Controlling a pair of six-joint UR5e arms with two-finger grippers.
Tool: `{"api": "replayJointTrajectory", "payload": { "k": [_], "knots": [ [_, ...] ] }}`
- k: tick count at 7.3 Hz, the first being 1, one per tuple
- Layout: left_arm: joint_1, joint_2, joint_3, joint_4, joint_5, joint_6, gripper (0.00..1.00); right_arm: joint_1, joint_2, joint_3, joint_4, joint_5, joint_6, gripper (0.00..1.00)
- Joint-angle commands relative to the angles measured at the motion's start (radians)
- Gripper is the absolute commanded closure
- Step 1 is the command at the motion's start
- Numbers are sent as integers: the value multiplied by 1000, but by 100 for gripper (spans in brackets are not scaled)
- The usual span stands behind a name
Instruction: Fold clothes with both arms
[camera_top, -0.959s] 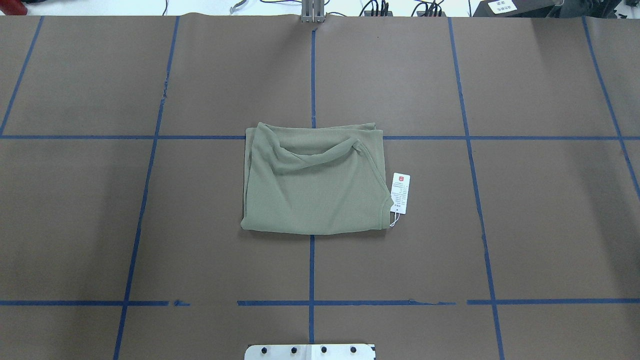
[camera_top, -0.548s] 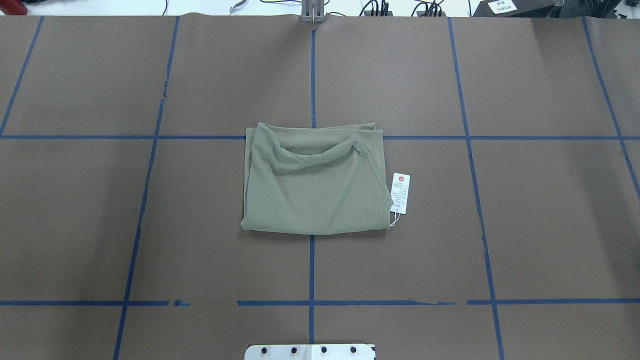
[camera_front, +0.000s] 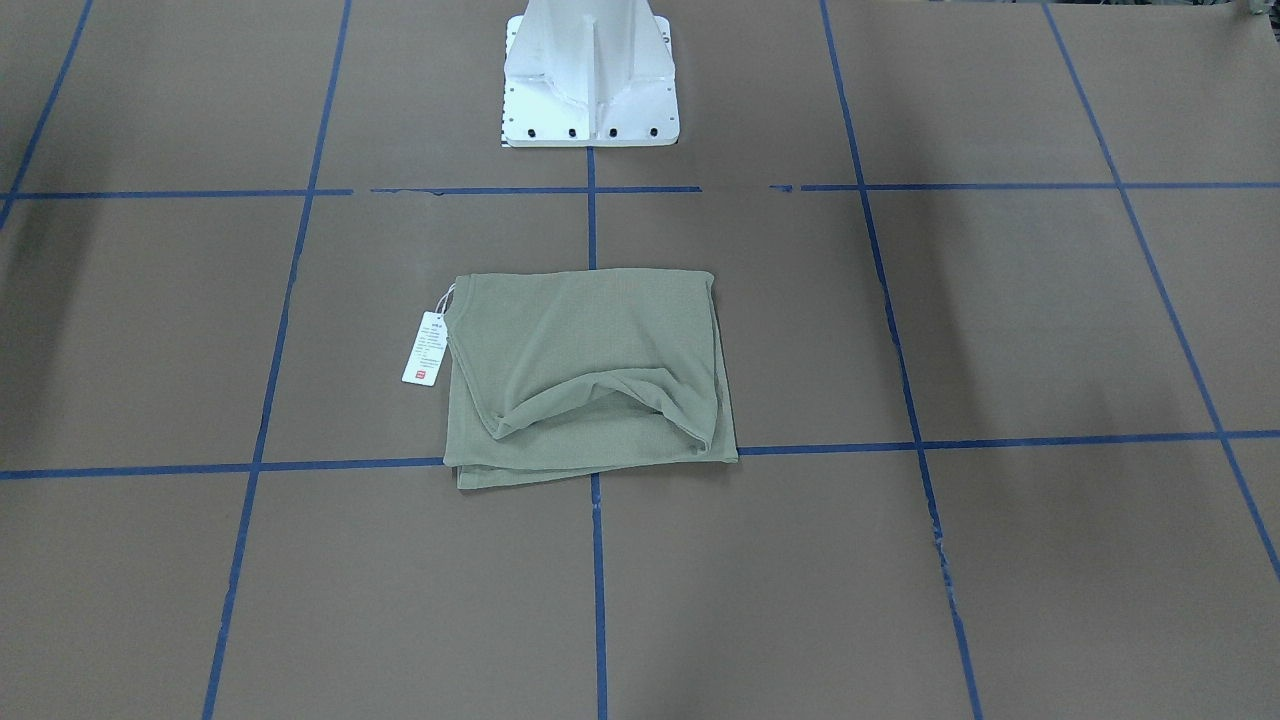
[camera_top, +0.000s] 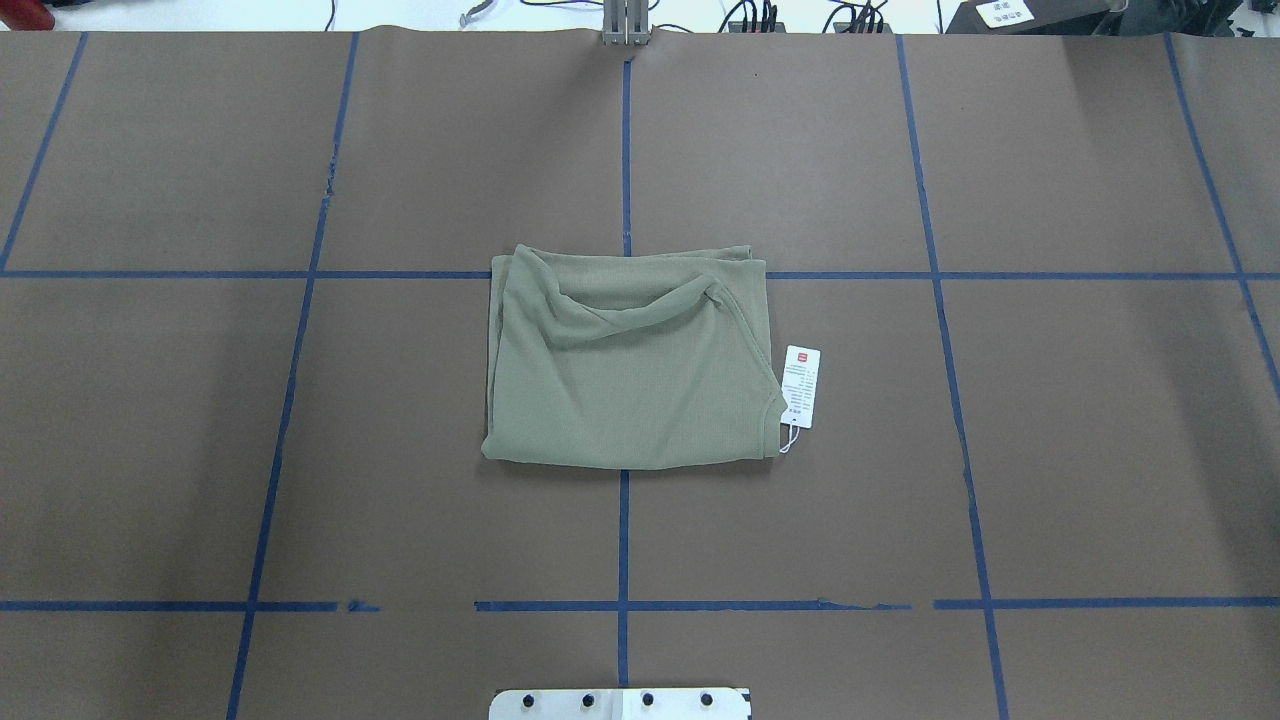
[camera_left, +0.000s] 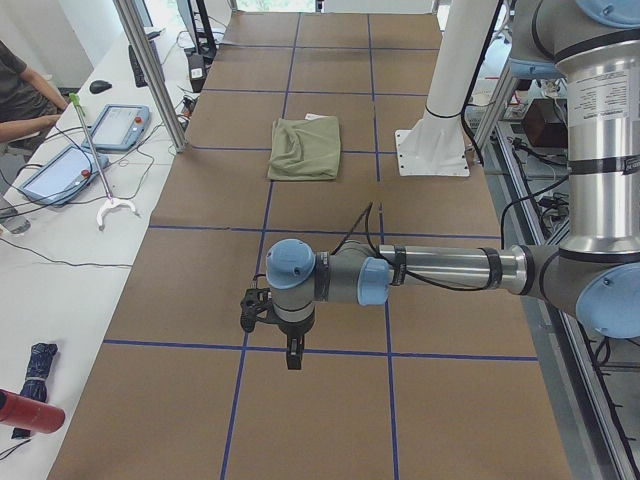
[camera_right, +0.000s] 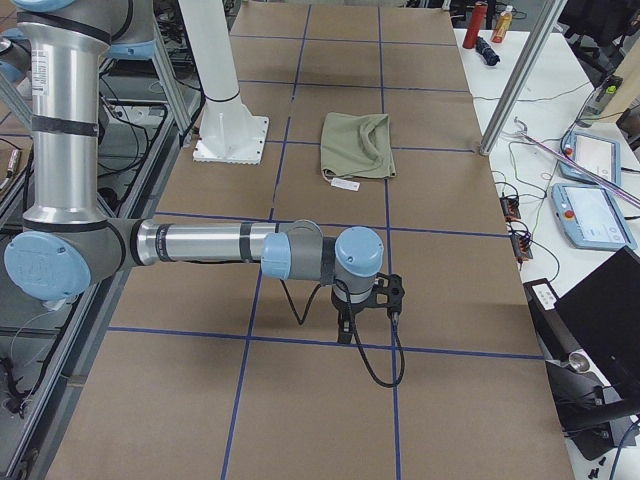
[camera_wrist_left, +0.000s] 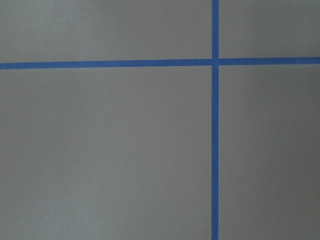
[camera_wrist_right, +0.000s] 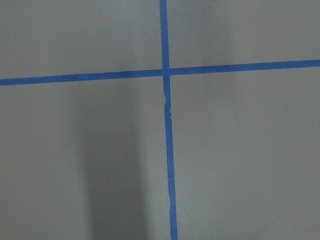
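I see the folded shirt (camera_top: 628, 365) centre-frame, well apart from my left gripper (camera_left: 291, 357) and right gripper (camera_right: 345, 331), whose openings I cannot tell.

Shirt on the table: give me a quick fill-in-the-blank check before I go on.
The shirt lies ____ into a rectangle on the table. Its white hang tag rests beside it on the robot's ____ side. The left gripper and right gripper hang over bare table; the number touching the shirt is ____. Both wrist views show only table and ____ tape lines.
Missing: folded; right; zero; blue.
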Motion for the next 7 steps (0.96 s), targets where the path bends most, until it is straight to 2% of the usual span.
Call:
{"api": "replayJointTrajectory", "payload": {
  "k": [1, 7],
  "knots": [
    [0, -1, 0, 0, -1, 1, 0, 0, 0, 1, 0, 0, 0, 0],
    [0, -2, 9, -2, -3, 3, 0, 0, 0, -4, 0, 3, 0, 0]
  ]
}}
